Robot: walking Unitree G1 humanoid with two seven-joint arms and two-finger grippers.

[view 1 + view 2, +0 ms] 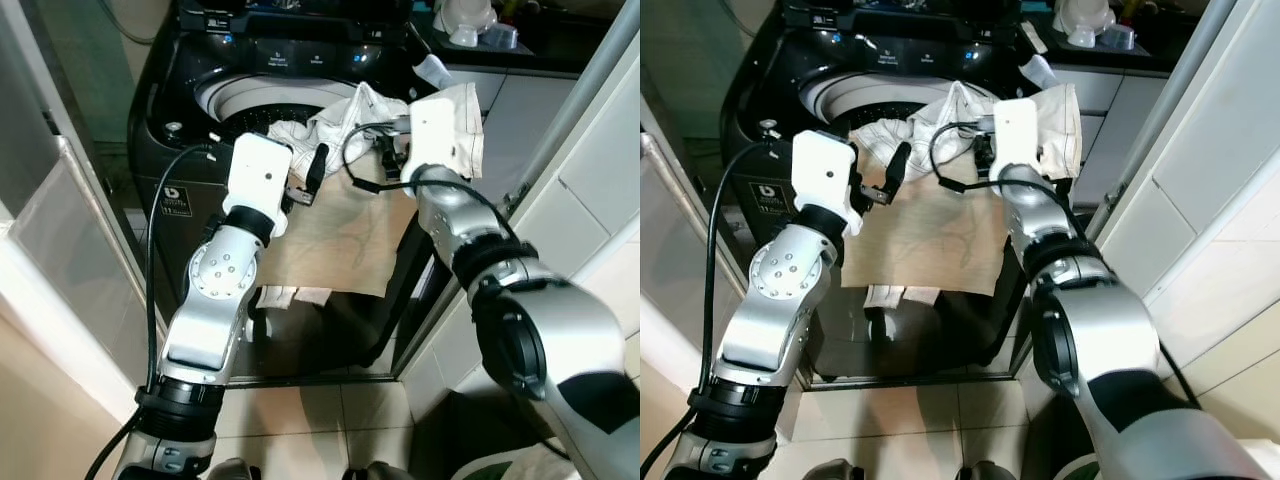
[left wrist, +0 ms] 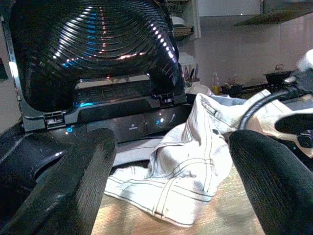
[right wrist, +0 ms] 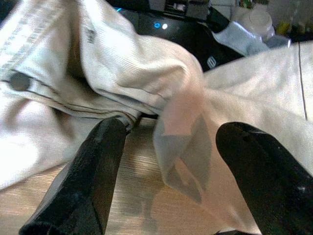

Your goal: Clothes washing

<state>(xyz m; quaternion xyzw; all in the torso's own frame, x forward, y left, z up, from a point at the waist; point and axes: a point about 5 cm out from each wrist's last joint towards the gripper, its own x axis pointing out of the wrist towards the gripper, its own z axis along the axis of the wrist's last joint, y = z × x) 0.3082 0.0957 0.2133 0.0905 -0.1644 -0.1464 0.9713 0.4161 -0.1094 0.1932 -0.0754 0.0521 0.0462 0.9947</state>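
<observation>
A black top-load washing machine [image 1: 290,58] stands before me with its ribbed lid [image 2: 93,44] raised. A white stitched garment [image 1: 345,115] lies bunched over the rim of the drum [image 1: 245,98] and onto a tan wood-grain board [image 1: 340,240] that covers the machine's front. A cream garment [image 1: 462,120] hangs at the right corner. My left gripper [image 1: 305,182] is open just above the board, a short way from the white garment [image 2: 190,152]. My right gripper [image 3: 168,132] is open, with a fold of cream cloth [image 3: 183,122] between its fingers.
A glass door panel [image 1: 60,240] stands at the left and a white wall [image 1: 600,170] at the right, leaving a narrow gap. A counter [image 1: 520,45] with white items is at the back right. Small white cloth pieces [image 1: 292,295] hang below the board. Tiled floor [image 1: 300,420] lies underfoot.
</observation>
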